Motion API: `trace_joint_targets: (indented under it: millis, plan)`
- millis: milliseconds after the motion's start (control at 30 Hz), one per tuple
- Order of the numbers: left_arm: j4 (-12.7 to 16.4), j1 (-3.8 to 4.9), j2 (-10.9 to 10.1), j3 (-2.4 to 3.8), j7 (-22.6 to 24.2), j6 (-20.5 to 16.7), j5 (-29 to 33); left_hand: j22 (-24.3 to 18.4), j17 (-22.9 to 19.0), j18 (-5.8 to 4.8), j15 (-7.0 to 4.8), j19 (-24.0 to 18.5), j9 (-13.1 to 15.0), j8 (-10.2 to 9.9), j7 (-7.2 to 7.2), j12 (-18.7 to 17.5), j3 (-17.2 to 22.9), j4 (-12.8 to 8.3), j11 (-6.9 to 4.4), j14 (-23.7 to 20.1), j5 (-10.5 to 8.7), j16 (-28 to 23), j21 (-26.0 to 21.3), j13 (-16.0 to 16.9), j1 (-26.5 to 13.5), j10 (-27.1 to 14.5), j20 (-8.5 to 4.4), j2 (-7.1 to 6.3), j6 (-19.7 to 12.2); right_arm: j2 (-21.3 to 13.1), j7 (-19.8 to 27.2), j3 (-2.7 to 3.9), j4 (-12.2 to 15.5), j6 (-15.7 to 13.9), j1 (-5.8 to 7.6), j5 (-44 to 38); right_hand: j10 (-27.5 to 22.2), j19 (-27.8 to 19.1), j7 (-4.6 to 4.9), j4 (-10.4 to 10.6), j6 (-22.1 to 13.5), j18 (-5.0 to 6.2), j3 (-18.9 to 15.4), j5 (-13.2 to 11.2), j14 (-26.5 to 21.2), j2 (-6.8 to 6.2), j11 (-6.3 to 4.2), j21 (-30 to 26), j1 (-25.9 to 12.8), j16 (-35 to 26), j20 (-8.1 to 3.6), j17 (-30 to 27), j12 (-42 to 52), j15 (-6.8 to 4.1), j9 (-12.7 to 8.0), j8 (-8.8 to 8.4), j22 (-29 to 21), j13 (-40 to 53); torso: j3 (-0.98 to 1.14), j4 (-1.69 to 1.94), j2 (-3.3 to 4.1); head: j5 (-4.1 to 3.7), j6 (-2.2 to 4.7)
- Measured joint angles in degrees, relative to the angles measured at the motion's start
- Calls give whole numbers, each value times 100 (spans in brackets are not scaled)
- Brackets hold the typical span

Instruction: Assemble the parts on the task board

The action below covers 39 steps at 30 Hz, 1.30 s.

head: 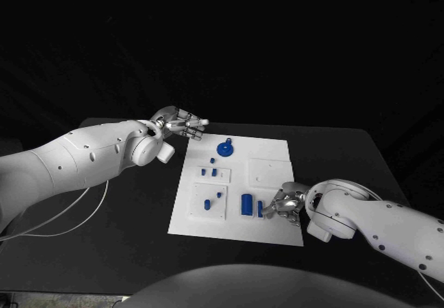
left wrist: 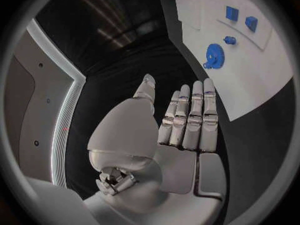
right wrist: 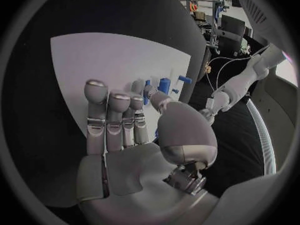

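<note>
The white task board (head: 268, 168) lies in the middle of the black table. On it are a blue gear (head: 225, 149), small blue parts (head: 208, 171) in a raised block, a blue peg (head: 207, 204) and a larger blue block (head: 247, 203). My right hand (head: 287, 204) rests on the board's near right part; its thumb and a finger are closed just beside a narrow blue part (head: 260, 207), holding nothing. My left hand (head: 182, 123) hovers off the board's far left corner, fingers straight and apart from the thumb, holding nothing (left wrist: 187, 120). The gear (left wrist: 214, 54) lies beyond its fingertips.
A raised white square (head: 269, 171) sits on the board's right half. Bare black table surrounds the board on every side. A white cable (head: 83, 212) trails over the table's left part under my left arm.
</note>
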Motion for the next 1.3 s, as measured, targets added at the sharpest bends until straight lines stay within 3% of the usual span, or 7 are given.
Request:
trace_joint_targets:
  millis: [633, 767, 867, 1033, 1100, 1167, 1300]
  plan:
    - [5, 1, -1, 0, -23, 9, -3, 0, 0, 0, 0, 0, 0, 0, 0, 0, 0, 0, 0, 0, 0, 0, 0, 0, 0, 0, 0, 0, 0, 39, -87, 1, -61, -77, 1, -4, -1, 0, 1, -33, 0, 0, -33, 0, -1, -31, 0, 23, -30, -24, 1, 0, -3, 1, 14, 0, -23, 10, -8, -4, -7, -14, 0]
    - [9, 1, -3, -1, -19, 6, -3, 0, 0, 0, 0, 0, 0, 0, 0, 0, 0, 0, 0, 0, 0, 0, 0, 0, 0, 0, 0, 0, 0, 10, -44, 9, -84, -82, 1, 16, -1, 0, 25, 27, -45, 0, -118, 0, -1, -199, 0, 22, -137, -23, 1, 0, -3, 1, 2, 0, -36, 10, -7, -6, -10, -14, 0]
    - [25, 1, -9, -1, 19, -21, 5, 0, 0, 0, 0, 0, 0, 0, -41, 0, 0, 0, 0, 0, 0, 0, 0, 0, 0, 0, 0, 0, 76, -11, 85, 160, -170, -62, -12, 95, -20, 0, 85, 264, -210, -1, -260, 0, -1, -281, 47, 22, -125, -43, 1, 0, -3, 1, -140, 0, -51, 10, -7, -6, -15, -28, 0]
    - [54, 0, -14, -2, 162, -151, 102, 0, 0, 0, 0, 0, 0, 0, -61, 0, -29, -74, -22, 0, 80, 0, 0, 0, 68, 22, 0, 68, 144, -24, 512, 504, -446, -56, 5, 347, -100, 0, 251, 526, -516, 0, -775, 29, 6, -240, 141, -23, 158, -91, 1, -40, -37, 32, -850, 0, -78, -7, -8, -1, -28, -85, 0]
    - [64, -1, -7, -2, 244, -245, 186, 0, 0, 0, 0, 0, 0, 0, -61, 0, -41, -134, -22, 0, 97, 0, 0, 0, 101, 22, 0, 101, 144, -32, 806, 599, -613, -128, 28, 562, -185, -1, 286, 454, -552, -1, -860, 343, -40, -125, 178, -46, 274, -276, 1, -169, -238, 70, -1076, 0, -85, -122, -11, 5, -41, -119, 47]
    - [84, 0, -2, -2, 317, -340, 287, 0, 0, 0, 0, 0, 0, 0, -77, 0, -57, -164, -22, 0, 117, 0, 0, 0, 121, 22, 0, 121, 161, -20, 1108, 650, -823, -249, 91, 805, -282, -20, 274, 237, -583, 0, -1217, 968, -76, 39, 193, -187, 475, -502, 23, -364, -488, 71, -1327, 0, -145, -303, -18, 12, -52, -146, 129]
    - [93, 0, 31, -2, 468, -557, 530, 0, 0, 0, 0, 0, 0, 0, -81, 0, -64, -205, 17, 0, 117, 0, 0, 0, 121, -86, 0, 121, 165, 109, 1913, 733, -1487, -685, 317, 1416, -443, 0, 298, -100, -607, 88, -1533, 1266, -136, 364, 195, -599, 715, -664, 42, -584, -1216, 70, -1667, 0, -335, -942, -37, 26, -106, -176, 275]
